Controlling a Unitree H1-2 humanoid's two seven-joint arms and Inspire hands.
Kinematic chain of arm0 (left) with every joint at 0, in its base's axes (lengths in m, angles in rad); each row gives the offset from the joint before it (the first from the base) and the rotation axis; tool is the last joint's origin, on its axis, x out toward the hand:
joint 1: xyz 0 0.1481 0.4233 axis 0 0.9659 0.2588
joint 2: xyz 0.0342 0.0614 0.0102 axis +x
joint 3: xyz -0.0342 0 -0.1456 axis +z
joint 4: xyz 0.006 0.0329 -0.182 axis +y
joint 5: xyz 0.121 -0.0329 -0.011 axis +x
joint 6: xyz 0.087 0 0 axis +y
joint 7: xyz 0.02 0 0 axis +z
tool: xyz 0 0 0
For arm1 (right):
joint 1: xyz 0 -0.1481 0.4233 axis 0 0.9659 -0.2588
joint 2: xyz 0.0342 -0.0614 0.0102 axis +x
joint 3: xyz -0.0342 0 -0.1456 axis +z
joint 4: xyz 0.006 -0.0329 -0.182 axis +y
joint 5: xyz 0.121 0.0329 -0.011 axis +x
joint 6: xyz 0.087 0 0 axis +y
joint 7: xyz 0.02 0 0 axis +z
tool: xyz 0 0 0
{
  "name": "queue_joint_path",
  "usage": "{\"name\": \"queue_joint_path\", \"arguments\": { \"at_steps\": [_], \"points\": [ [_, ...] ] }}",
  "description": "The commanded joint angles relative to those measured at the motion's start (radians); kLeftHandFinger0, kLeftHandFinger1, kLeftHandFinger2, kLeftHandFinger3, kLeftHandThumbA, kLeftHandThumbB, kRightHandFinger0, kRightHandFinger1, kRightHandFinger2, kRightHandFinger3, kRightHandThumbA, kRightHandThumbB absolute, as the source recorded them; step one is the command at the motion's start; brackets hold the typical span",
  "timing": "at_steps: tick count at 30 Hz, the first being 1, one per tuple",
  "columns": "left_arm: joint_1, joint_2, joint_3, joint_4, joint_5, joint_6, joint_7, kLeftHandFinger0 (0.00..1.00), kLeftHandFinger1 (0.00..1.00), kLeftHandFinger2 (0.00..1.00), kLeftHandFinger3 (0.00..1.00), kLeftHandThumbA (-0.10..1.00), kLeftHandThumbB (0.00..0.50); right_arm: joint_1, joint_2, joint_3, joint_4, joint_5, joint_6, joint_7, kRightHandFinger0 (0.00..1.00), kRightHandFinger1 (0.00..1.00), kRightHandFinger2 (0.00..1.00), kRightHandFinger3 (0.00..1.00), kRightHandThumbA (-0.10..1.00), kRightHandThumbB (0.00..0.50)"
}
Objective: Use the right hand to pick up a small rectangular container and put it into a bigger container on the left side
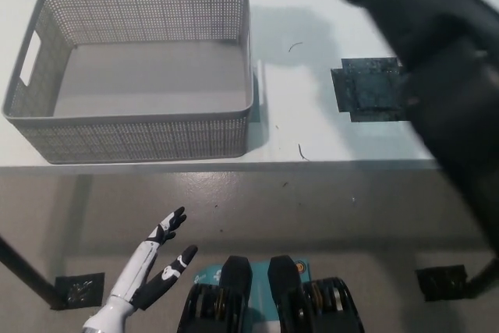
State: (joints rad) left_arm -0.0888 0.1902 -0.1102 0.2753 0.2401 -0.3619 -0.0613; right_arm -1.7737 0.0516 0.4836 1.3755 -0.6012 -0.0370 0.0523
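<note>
Black right arm (437,60) sweeping blurred across the upper right, hand itself out of view, so grip impossible to tell; small container unseen, presumably carried. Mid-transfer, apparently. Next: swing left over the grey mesh basket (140,144) and release inside. White left hand (148,274) spread, idle below the surface (312,138).

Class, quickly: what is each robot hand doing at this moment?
White left robot hand: open, holding nothing, low beside the table.
Black right arm: crosses the view blurred; its robot hand is out of view.
</note>
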Motion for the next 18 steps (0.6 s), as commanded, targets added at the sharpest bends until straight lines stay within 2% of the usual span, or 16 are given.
{"name": "queue_joint_path", "arguments": {
  "at_steps": [1,2,3,4,5,6,7,8,9,10,11,12,14,15,16,18],
  "points": [
    [-0.013,0.001,-0.006,-0.03,0.01,-0.027,0.008,1.0,1.0,1.0,1.0,0.87,0.119,-0.109,0.081,-0.015,0.023,0.026,-0.009,-0.09,0.0,0.18,0.52,0.5,-0.1,0.272],
    [-0.014,0.001,-0.007,-0.029,0.012,-0.027,0.009,1.0,1.0,1.0,1.0,0.87,0.12,-0.108,0.093,-0.019,0.029,0.029,-0.005,-0.082,0.0,0.2,0.54,0.52,-0.1,0.258],
    [-0.015,0.001,-0.008,-0.031,0.012,-0.025,0.007,1.0,1.0,1.0,1.0,0.87,0.125,-0.105,0.105,-0.02,0.035,0.03,-0.002,-0.082,0.2,0.38,0.64,0.56,-0.1,0.268],
    [-0.017,0.0,-0.009,-0.032,0.012,-0.021,0.006,1.0,1.0,1.0,1.0,0.88,0.125,-0.102,0.115,-0.02,0.039,0.028,0.0,-0.086,0.24,0.4,0.6,0.51,-0.1,0.268],
    [-0.02,-0.001,-0.009,-0.032,0.012,-0.02,0.007,1.0,1.0,1.0,1.0,0.88,0.126,-0.095,0.135,-0.013,0.045,0.02,0.011,-0.091,0.22,0.37,0.55,0.61,-0.1,0.265],
    [-0.02,-0.002,-0.01,-0.033,0.013,-0.019,0.006,1.0,1.0,1.0,1.0,0.88,0.127,-0.093,0.14,-0.012,0.046,0.019,0.013,-0.093,0.21,0.34,0.49,0.62,-0.1,0.265],
    [-0.023,-0.004,-0.011,-0.034,0.012,-0.019,0.005,1.0,1.0,1.0,1.0,0.88,0.125,-0.082,0.15,-0.014,0.05,0.021,0.013,-0.098,0.08,0.23,0.39,0.54,-0.1,0.262],
    [-0.026,-0.007,-0.014,-0.033,0.014,-0.017,0.004,1.0,1.0,1.0,1.0,0.88,0.125,-0.064,0.161,-0.016,0.054,0.023,0.012,-0.106,0.0,0.05,0.24,0.51,-0.1,0.276],
    [-0.028,-0.008,-0.016,-0.033,0.015,-0.016,0.003,1.0,1.0,1.0,1.0,0.88,0.125,-0.058,0.163,-0.018,0.055,0.025,0.01,-0.109,0.0,0.03,0.23,0.52,-0.1,0.277],
    [-0.029,-0.008,-0.018,-0.032,0.014,-0.019,0.001,1.0,1.0,1.0,1.0,0.88,0.118,-0.05,0.169,-0.018,0.057,0.026,0.015,-0.102,0.0,0.05,0.24,0.7,-0.1,0.262],
    [-0.034,-0.011,-0.02,-0.029,0.013,-0.019,0.001,1.0,1.0,1.0,1.0,0.89,0.12,-0.04,0.178,-0.014,0.06,0.023,0.017,-0.106,0.0,0.02,0.2,0.77,-0.1,0.272],
    [-0.034,-0.012,-0.02,-0.03,0.012,-0.018,0.003,1.0,1.0,1.0,1.0,0.89,0.126,-0.03,0.185,-0.01,0.062,0.019,0.015,-0.113,0.0,0.03,0.21,0.75,-0.1,0.282],
    [-0.032,-0.014,-0.022,-0.036,0.011,-0.012,0.002,1.0,1.0,1.0,1.0,0.89,0.128,-0.008,0.196,-0.004,0.068,0.013,0.021,-0.121,0.02,0.07,0.25,0.62,-0.1,0.29],
    [-0.034,-0.015,-0.023,-0.034,0.011,-0.016,0.003,1.0,1.0,1.0,1.0,0.89,0.123,-0.004,0.198,0.001,0.07,0.008,0.028,-0.121,0.0,0.07,0.26,0.74,-0.1,0.283],
    [-0.036,-0.017,-0.023,-0.034,0.008,-0.018,0.003,1.0,1.0,1.0,1.0,0.89,0.123,0.003,0.203,0.019,0.075,-0.008,0.047,-0.111,0.0,0.05,0.24,0.82,-0.1,0.271],
    [-0.041,-0.017,-0.024,-0.038,0.006,-0.012,0.0,1.0,1.0,1.0,1.0,0.89,0.124,0.014,0.207,0.031,0.079,-0.016,0.058,-0.1,0.0,0.0,0.18,0.86,-0.1,0.28]
  ]
}}
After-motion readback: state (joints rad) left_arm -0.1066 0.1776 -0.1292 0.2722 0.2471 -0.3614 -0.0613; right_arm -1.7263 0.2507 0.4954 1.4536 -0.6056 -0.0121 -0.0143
